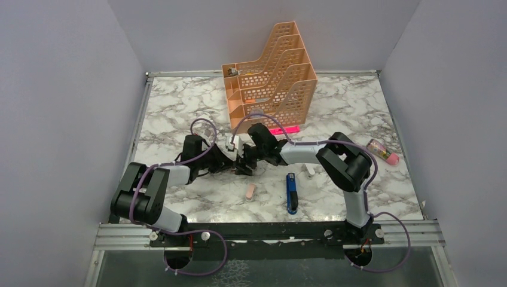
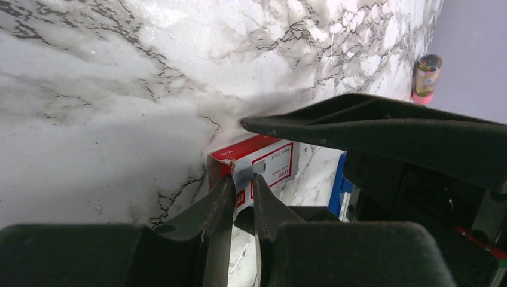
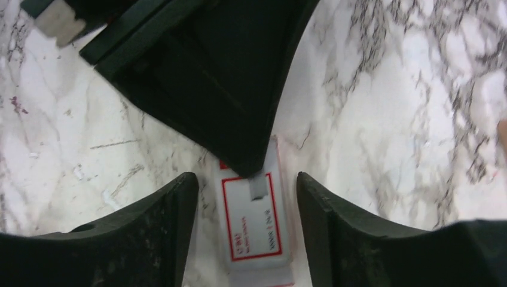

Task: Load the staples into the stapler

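Staple box [image 3: 256,230] lies flat on the marble table [image 1: 179,101], low centre in the right wrist view, red-framed label up. In the overhead view it's tucked under the two grippers meeting mid-frame. On its label, short of the upper end, sits a small flat grey patch, which I take for the inner tray [image 3: 257,187].

Left gripper [image 2: 243,179] reaches in from the top of that wrist view, fingers pinched nearly together at the box's end. It's a thin bite, right at the tips. Right gripper [image 3: 246,179] straddles the box, fingers spread wide with a gap on each side, clamping nothing.

There's the danger: pull now and the whole box may slide along with the tray instead of giving it up. The box's end could also slip from that narrow pinch, or the tray could pop free and scatter staples. The black fingers crowd close, so a knock is possible too.

Stapler [image 1: 291,192] lies lower right of the grippers, well apart.
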